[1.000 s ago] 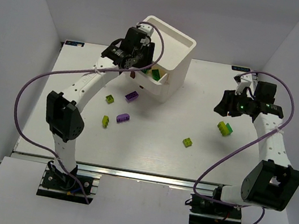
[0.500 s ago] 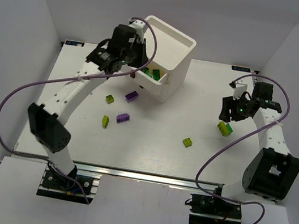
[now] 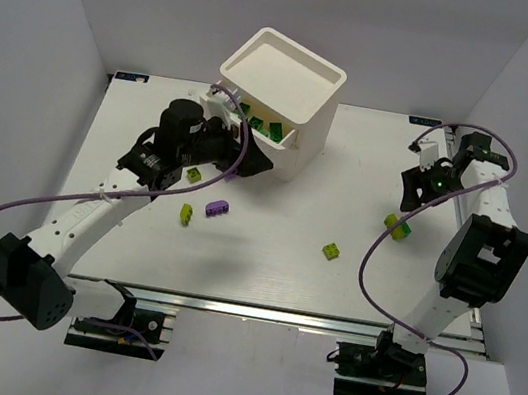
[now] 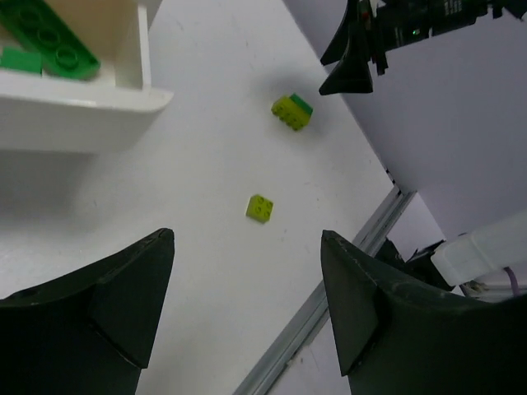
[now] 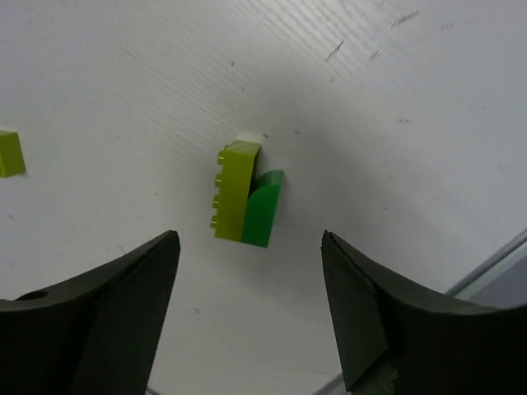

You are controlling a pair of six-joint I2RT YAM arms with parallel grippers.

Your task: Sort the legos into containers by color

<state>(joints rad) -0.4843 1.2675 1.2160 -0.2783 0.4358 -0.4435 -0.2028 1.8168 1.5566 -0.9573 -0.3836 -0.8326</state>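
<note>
Two joined plastic bricks [image 5: 247, 204], lime and dark green, lie on the white surface [image 5: 412, 99] under the right end effector [image 5: 247, 255], which is spread and empty. Probably light, stiff and slick; pinch the flat sides.

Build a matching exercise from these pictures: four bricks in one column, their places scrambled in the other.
Things
1. purple brick
2. small lime brick
3. lime-and-green brick
4. dark green bricks

Places
A. in the open drawer
B. on the table, just right of centre
C. far right, by the open right claw
D. on the table, left of centre

Pairs: 1-D, 2-B, 3-C, 4-A
</note>
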